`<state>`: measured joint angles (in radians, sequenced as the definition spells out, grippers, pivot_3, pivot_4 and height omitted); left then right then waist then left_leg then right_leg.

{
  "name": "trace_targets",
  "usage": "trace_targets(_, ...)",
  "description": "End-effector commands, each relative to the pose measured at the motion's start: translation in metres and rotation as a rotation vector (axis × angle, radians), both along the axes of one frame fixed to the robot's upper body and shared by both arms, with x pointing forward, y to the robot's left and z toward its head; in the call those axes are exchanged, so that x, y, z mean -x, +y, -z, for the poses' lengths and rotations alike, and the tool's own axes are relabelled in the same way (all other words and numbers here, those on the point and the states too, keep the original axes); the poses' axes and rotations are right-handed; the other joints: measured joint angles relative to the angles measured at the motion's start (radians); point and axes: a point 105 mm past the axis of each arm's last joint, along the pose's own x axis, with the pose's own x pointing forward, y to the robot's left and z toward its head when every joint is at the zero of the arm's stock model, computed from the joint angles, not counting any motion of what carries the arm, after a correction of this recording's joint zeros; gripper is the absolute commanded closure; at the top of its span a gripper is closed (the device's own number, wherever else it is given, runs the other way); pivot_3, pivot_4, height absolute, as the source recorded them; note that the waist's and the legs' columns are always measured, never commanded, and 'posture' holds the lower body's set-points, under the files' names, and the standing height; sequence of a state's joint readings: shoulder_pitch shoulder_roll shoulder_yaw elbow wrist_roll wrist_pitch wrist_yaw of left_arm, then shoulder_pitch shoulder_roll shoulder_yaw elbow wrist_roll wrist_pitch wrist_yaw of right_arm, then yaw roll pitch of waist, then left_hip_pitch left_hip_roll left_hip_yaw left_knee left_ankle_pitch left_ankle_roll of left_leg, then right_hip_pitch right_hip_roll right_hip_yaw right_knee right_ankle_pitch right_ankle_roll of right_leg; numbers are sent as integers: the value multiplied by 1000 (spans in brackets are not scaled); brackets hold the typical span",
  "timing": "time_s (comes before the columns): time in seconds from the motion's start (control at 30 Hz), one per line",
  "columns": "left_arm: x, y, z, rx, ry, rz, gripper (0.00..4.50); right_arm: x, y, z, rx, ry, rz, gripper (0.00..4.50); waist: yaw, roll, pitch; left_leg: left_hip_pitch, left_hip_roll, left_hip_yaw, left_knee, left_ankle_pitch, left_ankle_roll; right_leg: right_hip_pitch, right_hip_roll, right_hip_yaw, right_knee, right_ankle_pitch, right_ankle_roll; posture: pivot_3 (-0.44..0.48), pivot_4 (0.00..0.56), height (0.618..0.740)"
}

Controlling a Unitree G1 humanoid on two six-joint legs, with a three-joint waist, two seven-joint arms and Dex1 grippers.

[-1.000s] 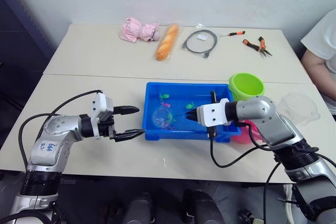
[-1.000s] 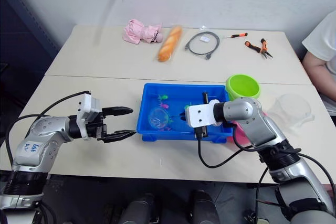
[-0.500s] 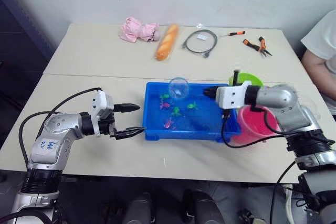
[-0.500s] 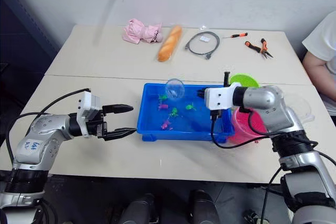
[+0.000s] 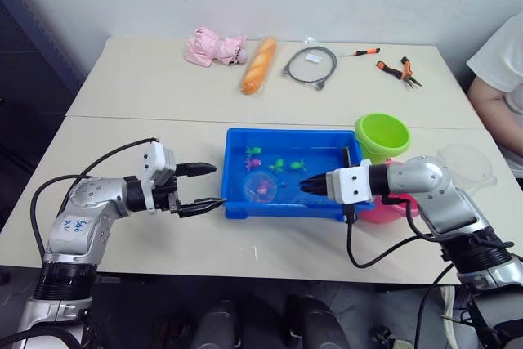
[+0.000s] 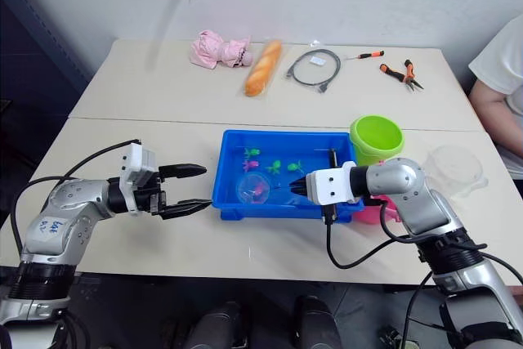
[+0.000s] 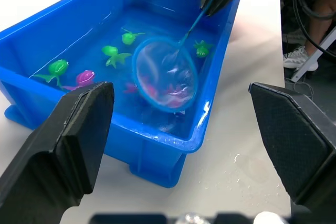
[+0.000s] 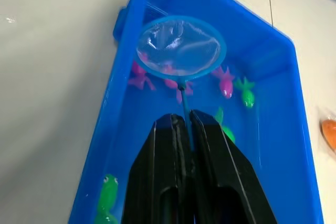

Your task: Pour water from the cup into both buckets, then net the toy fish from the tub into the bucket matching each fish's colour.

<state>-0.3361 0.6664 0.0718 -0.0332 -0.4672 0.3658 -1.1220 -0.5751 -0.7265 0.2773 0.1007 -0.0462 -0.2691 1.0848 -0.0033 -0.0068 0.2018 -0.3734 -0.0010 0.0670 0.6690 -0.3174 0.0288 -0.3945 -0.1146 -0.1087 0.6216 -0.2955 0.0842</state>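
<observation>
The right end effector (image 8: 184, 129) clenches the round blue-rimmed net (image 8: 181, 48), dipped over pink toy fish (image 8: 137, 76) in the shallow blue plastic tub (image 6: 230, 171); the left end effector (image 5: 202, 185) hangs released. Tilting the hoop while lifting could spill the catch.

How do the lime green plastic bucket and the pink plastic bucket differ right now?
The lime green plastic bucket stands in full view behind the pink plastic bucket, which shows partly beneath the right gripper's arm. Green sits farther from the robot, pink nearer. Both stand beside the blue tub's right end.
</observation>
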Motion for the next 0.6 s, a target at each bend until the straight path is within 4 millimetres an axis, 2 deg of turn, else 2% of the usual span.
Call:
trace_targets(0.03, 1, -3, -8, -14, -44, 30, 112, -10, 2, -14, -18, -104, 15, 4500, -1, 0, 0, 0, 0, 0, 0, 0, 0, 0, 0, 0, 0, 0, 0, 0, 150, 740)
trace_targets(0.3, -5, -7, -11, -57, -98, 49, 112, -22, -12, -9, 43, -131, 57, 4500, 2, 0, 0, 0, 0, 0, 0, 0, 0, 0, 0, 0, 0, 0, 0, 0, 150, 740)
trace_targets(0.6, -11, -2, -5, -53, -82, 4, 112, -13, -11, 6, 126, -92, 2, 4500, -2, 0, 0, 0, 0, 0, 0, 0, 0, 0, 0, 0, 0, 0, 0, 0, 150, 740)
